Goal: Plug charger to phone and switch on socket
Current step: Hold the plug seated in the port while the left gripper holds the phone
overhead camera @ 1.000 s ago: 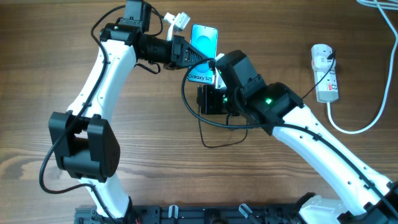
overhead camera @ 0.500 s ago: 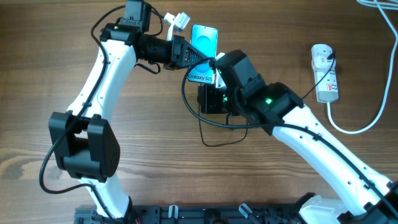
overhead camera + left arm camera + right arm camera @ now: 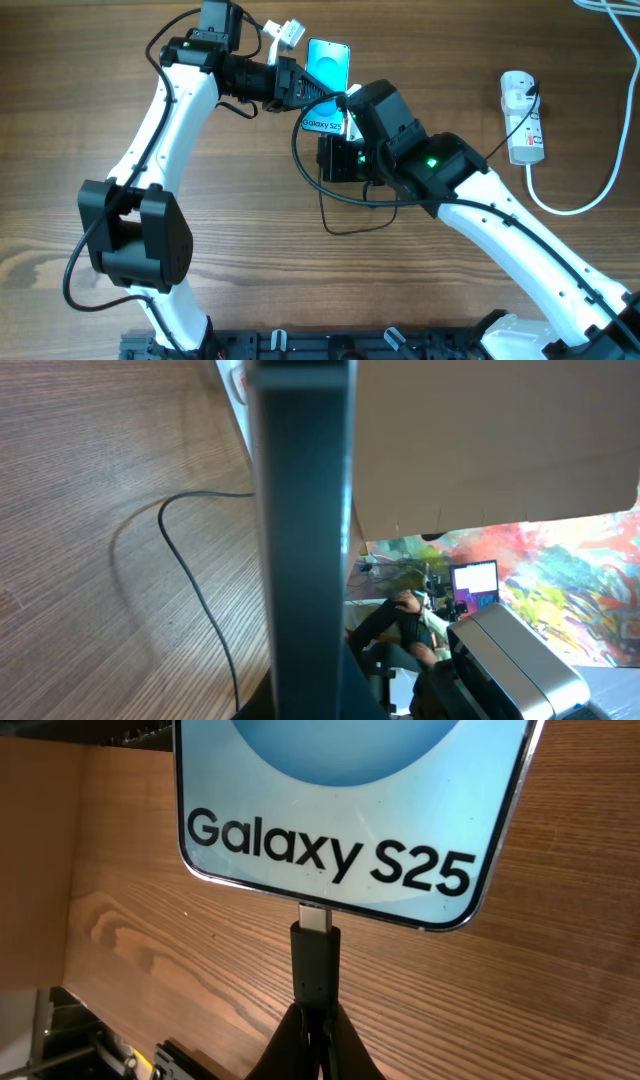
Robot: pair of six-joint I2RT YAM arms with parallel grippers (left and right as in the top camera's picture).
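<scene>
One phone (image 3: 328, 62), one charger (image 3: 315, 965), one socket (image 3: 526, 128) with one plug (image 3: 530, 92), one white cord (image 3: 565, 211). Two arms: left arm (image 3: 165, 110), right arm (image 3: 500, 215).

Wooden table (image 3: 250, 290) with socket (image 3: 524, 120), charger (image 3: 352, 234)

A wood-grain desk (image 3: 250, 250) fills the overhead view. Beyond its edge, a colourful mural (image 3: 560, 560) backs a small lit screen (image 3: 475, 577).

The phone (image 3: 350, 780) runs past the right wrist view's top edge.
</scene>
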